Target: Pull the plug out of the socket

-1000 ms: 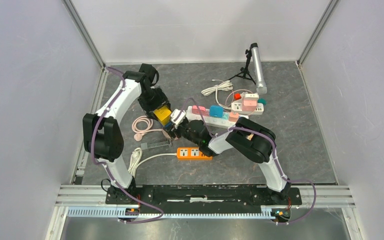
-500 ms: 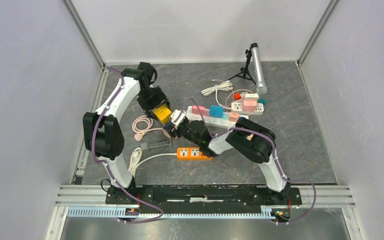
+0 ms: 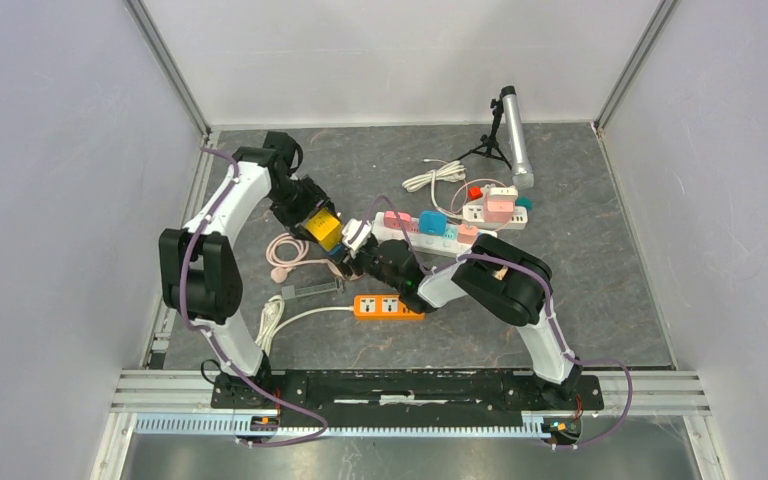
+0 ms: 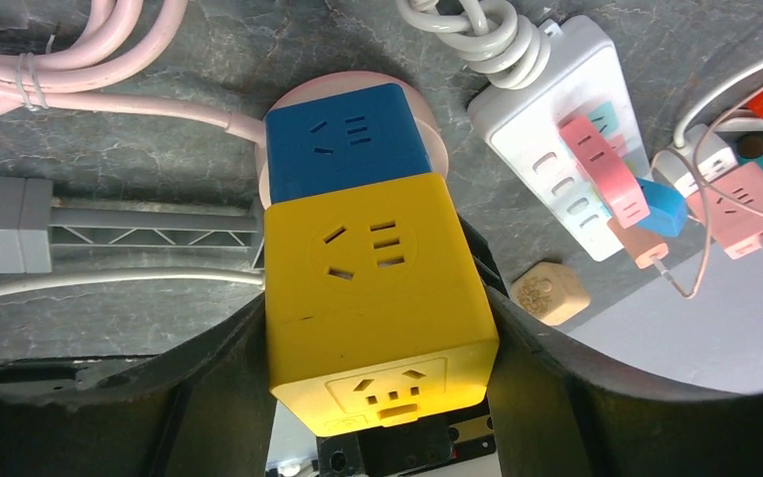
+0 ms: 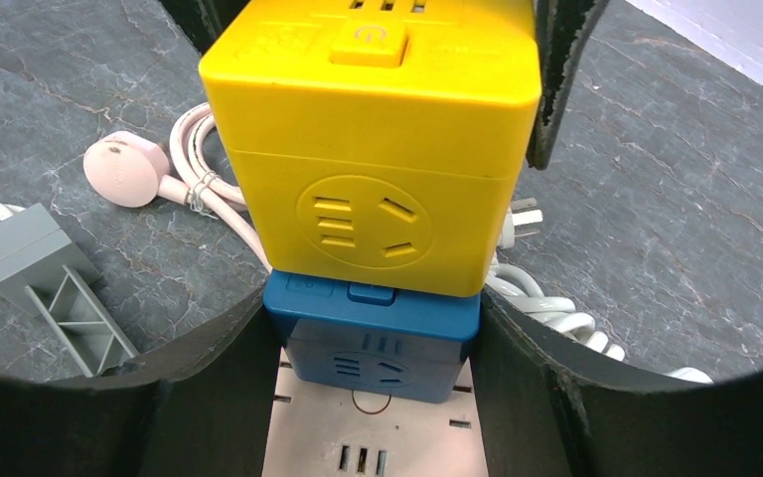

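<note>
A yellow cube socket (image 4: 373, 288) sits plugged against a blue cube socket (image 4: 348, 144), which stands on a pink socket base (image 4: 441, 151). I see no gap between the yellow and the blue cube. My left gripper (image 4: 378, 373) is shut on the yellow cube, which also shows in the top view (image 3: 324, 231). My right gripper (image 5: 373, 363) is shut on the blue cube (image 5: 378, 338), with the pink base (image 5: 363, 442) under it and the yellow cube (image 5: 373, 149) beyond. In the top view both grippers meet left of centre, left gripper (image 3: 317, 226), right gripper (image 3: 353, 250).
A white power strip (image 3: 420, 232) with pink and blue plugs lies behind the right arm. An orange strip (image 3: 388, 306) lies in front. A pink cable coil (image 3: 285, 250) and a grey bracket (image 3: 310, 288) lie to the left. A tripod lamp (image 3: 510, 130) stands at the back right.
My left arm's upper links have swung a little to the left and the yellow cube has turned slightly. The right arm has stayed put.
</note>
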Controlling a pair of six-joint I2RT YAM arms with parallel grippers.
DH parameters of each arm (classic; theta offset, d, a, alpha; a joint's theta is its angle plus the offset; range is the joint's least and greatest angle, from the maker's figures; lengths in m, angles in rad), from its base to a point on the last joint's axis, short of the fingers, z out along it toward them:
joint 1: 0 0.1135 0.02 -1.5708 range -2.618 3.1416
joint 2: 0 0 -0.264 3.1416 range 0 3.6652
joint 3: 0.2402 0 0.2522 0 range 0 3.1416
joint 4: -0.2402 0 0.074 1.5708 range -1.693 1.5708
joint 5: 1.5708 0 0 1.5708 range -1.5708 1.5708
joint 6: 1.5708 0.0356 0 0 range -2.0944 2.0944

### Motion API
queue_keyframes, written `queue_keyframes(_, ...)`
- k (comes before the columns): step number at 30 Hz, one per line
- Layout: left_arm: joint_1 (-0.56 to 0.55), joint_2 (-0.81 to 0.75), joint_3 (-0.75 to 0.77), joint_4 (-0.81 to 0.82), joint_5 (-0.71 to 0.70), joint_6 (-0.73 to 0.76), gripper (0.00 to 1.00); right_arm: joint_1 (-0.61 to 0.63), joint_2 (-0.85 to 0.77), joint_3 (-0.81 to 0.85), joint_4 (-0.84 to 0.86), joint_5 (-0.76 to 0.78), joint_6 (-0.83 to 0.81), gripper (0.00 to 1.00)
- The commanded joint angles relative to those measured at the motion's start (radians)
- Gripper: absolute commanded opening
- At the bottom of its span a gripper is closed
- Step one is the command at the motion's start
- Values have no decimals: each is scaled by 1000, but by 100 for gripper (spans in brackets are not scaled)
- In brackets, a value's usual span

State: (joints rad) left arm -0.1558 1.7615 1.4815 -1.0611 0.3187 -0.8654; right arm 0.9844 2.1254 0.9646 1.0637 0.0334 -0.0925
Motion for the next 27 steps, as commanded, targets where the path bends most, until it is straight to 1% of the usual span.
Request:
queue_keyframes(1, -14, -23, 147, -16, 10, 55, 6, 25, 52, -25, -261, -87, 8, 0)
queue_keyframes(3, -14, -30, 157, -34, -12, 62, 6, 26, 54, -14, -283, -81, 8, 0)
queue_keyframes(5, -14, -38, 160, -34, -2, 52, 5, 26, 58, -11, -296, -70, 7, 0)
queue_keyframes(9, -13, -24, 166, -18, 103, 24, 4, 29, 64, -4, -311, -67, 8, 0)
queue_keyframes(14, 2, -24, 176, 3, 151, 2, 2, 30, 62, 8, -346, -69, 14, 0)
queue_keyframes(16, 3, -27, 212, -17, 100, 28, 2, 30, 59, 14, -376, -65, 30, 0)
queue_keyframes(18, 1, -29, 262, -77, -27, 82, 2, 28, 49, 18, -405, -53, 42, 0)
queue_keyframes(19, -1, -35, 267, -96, -106, 101, 2, 27, 44, 18, -412, -52, 50, 0)
queue_keyframes(20, -2, -44, 252, -97, -139, 113, 2, 24, 44, 27, -427, -60, 59, 0)
queue_keyframes(27, -30, -65, 129, -59, -115, 140, 2, 19, 48, 79, -532, -64, 90, 0)
